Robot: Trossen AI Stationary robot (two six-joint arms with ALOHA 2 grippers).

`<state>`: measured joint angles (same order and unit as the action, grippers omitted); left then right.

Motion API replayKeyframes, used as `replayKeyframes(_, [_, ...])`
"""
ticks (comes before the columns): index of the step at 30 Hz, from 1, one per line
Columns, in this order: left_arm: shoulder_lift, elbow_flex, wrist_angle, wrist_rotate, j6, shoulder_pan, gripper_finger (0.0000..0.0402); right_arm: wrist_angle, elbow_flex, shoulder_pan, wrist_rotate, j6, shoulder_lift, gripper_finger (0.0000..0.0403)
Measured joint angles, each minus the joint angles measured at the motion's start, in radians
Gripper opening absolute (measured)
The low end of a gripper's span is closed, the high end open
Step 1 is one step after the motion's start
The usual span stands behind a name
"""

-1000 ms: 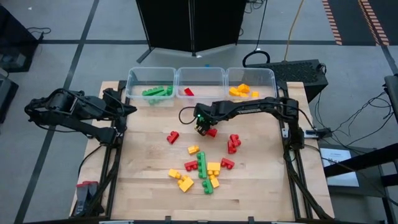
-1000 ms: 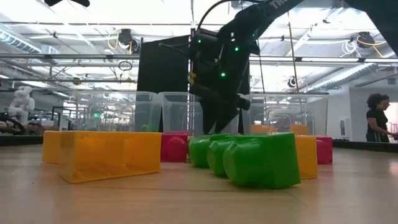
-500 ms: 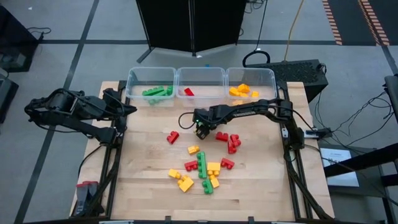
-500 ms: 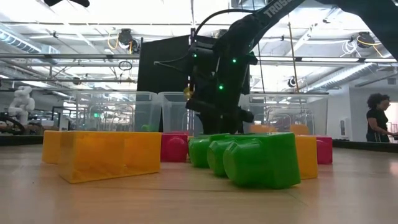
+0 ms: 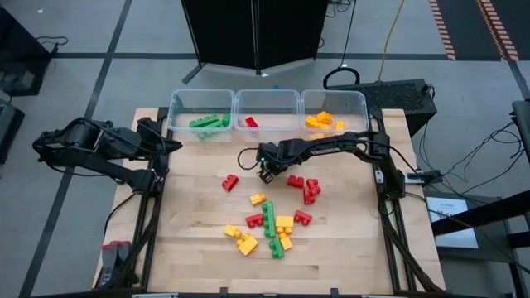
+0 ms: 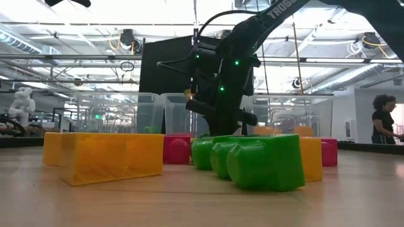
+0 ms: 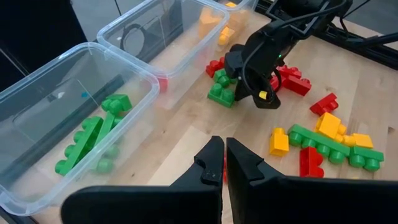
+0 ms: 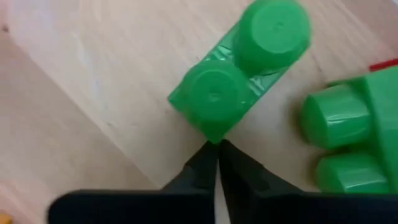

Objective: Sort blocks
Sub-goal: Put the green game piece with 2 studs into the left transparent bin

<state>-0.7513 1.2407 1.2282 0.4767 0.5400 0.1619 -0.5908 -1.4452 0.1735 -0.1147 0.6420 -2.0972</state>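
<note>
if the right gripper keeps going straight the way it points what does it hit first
Most likely the small two-stud green block lying on the table right off the tips of the right gripper, whose jaws look shut. How much gap is left is unclear.

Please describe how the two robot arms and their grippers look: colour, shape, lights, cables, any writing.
Both arms are black and built of jointed segments. The right arm has small green lights near its wrist, a thin black cable looping beside it, and white lettering on its upper link in the low view. The left arm looks bulkier and plain. The left gripper has two dark, flat, tapering fingers; the right gripper looks similar.
</note>
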Motion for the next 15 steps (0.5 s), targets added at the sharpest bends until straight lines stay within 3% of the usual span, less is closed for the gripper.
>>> replayKeyframes(9, [0.000, 0.000, 0.007, 0.000, -0.005, 0.000, 0.0000, -0.005, -0.024, -0.020, 0.048, 0.006, 0.037, 0.0011])
replayKeyframes(15, [0.000, 0.000, 0.017, 0.000, -0.004, 0.000, 0.0000, -0.052, -0.160, -0.026, 0.065, -0.149, 0.084, 0.0027])
